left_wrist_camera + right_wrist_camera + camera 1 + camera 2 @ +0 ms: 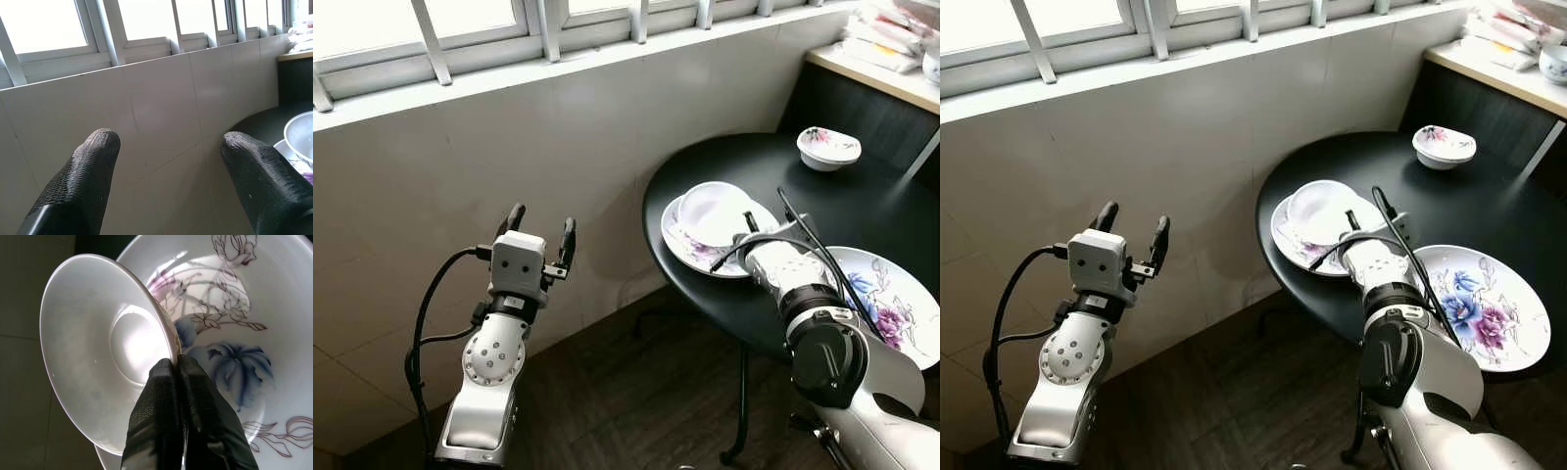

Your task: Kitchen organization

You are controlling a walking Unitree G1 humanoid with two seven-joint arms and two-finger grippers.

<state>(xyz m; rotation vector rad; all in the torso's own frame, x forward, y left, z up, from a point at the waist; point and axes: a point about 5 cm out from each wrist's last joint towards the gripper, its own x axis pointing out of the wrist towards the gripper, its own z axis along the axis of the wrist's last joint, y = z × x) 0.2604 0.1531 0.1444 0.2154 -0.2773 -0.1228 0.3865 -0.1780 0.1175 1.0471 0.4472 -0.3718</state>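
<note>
- The right tool (176, 364) is clenched on the rim of a white bowl (717, 211); in the right wrist view the two black fingers (161, 401) press together with the bowl's thin edge pinched between their tips.
- The bowl is tilted, its open side turned away from the flowered plate (697, 250) under it, and it sits over that plate at the tabletop (773, 166) edge nearest the tiled wall.
- From the tool, the bowl lies to the left of the fingers, with the gripped point on the right side of the rim. The right arm reaches in over the near edge of the tabletop, so it is by far the nearer arm.
- The left tool (540, 235) is released, fingers spread and pointing up towards the window, holding nothing. It hangs off the tabletop's edge, well apart from the dishes, facing the wall.
- A large flowered plate (1489, 304) lies at the near right edge of the tabletop, just beside the right forearm. A small bowl (828, 147) stands toward the far edge, well apart from the gripped bowl.
- My reading: the bowl is being lifted off or set onto the plate. With only a rim pinch on a tilted bowl, it could swing or slip.
- Any carry toward the large plate would pass close by the arm's own cable.
</note>
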